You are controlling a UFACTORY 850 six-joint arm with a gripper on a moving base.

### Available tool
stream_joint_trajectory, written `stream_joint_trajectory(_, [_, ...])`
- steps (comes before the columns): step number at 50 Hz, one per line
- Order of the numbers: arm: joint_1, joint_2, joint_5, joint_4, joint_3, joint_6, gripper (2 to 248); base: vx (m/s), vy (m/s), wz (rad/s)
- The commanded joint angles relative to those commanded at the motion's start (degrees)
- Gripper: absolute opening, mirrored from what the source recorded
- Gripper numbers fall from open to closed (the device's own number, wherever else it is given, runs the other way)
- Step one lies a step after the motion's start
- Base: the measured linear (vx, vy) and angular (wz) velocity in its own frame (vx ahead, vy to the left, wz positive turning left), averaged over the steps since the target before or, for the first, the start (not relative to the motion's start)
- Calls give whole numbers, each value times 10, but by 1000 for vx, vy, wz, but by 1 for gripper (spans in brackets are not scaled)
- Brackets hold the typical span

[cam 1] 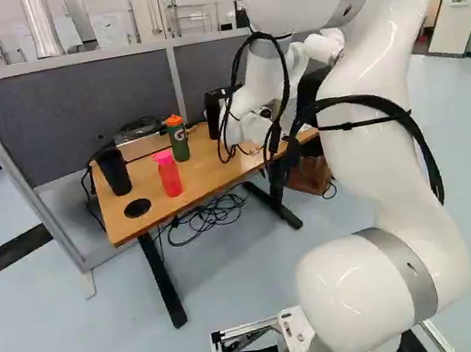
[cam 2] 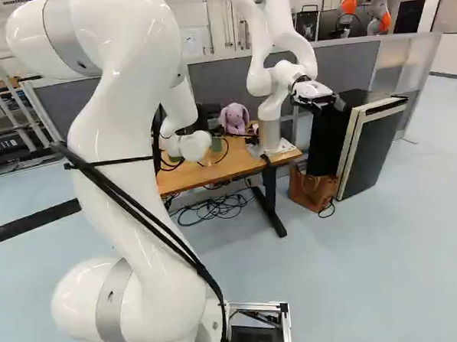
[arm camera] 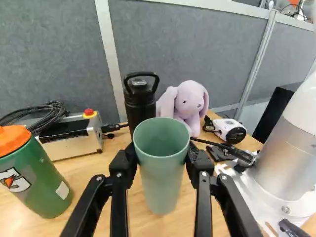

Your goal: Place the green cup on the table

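Note:
In the wrist view the green cup stands upright between the two black fingers of my gripper, one against each side below its rim. The gripper is shut on it. The cup's open mouth faces up and looks empty. Its base shows against the wooden table; I cannot tell whether it touches the surface. In the base views the arm hides the fingers.
Beside the cup is a green bottle with orange lid; behind it, a black bottle and a plush rabbit. Another robot stands on the table. A pink-red bottle and black cup are at the table's left end.

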State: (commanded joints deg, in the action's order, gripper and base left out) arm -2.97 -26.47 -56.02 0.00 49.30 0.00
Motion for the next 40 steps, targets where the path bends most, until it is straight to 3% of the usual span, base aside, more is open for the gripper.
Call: stream_joint_trajectory(40, [0,-41,-36,0,6,0,120,0,0,0])
